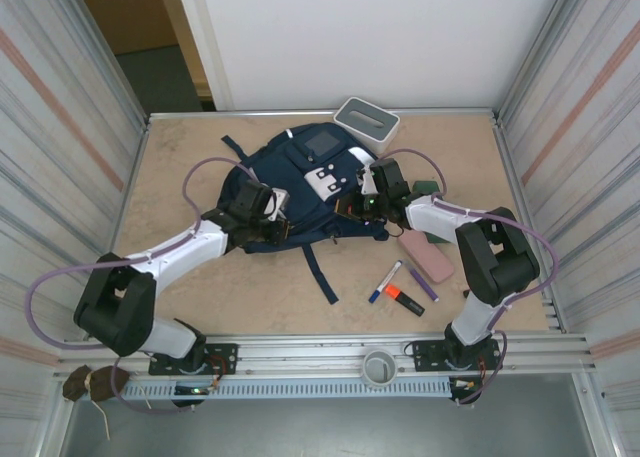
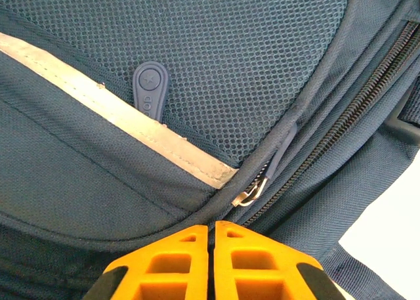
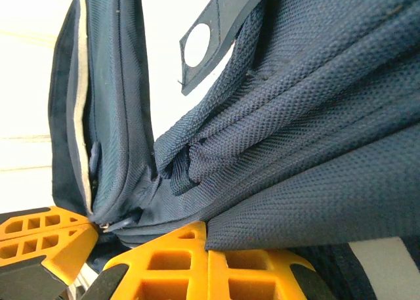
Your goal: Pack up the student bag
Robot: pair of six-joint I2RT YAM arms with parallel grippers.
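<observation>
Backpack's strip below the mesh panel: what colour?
Pale silver-grey strip on the navy backpack; left wrist view shows it best.

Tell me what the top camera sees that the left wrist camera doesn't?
Top camera: the white-grey box, a pink case, a blue marker and an orange highlighter. Left wrist camera: close-up details, a metal zipper pull, a round rubber tab and a pale reflective strip. Both: the navy backpack and the shut left gripper.

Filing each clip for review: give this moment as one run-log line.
left gripper: shut, by zip pull | right gripper: shut, tips at backpack fold | marker, highlighter, pink case: on table
</observation>
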